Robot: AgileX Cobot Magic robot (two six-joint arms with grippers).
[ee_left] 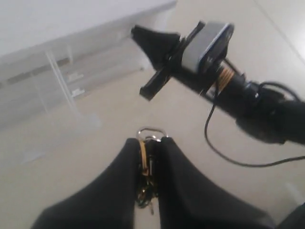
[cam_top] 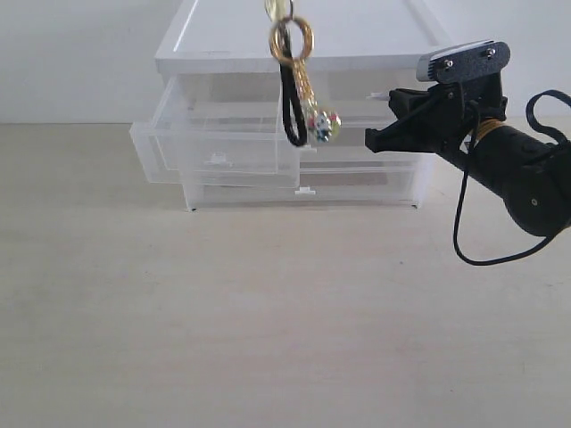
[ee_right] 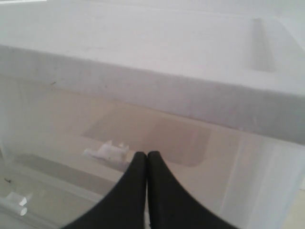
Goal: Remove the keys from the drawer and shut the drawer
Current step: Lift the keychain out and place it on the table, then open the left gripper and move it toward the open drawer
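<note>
The keys are clamped in the left gripper and hang in the air, out of the drawer, which stands pulled out, presumably so that it can be pushed home unobstructed. The right gripper is closed on nothing, tips together before the drawer unit, perhaps readied as a pusher. The left gripper is cut off in the exterior view, and the drawer's hazy inside cannot be checked.

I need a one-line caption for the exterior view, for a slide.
Keys hang in mid-air before the drawer unit, whose top left drawer is open; the shut right tool points at the unit.
</note>
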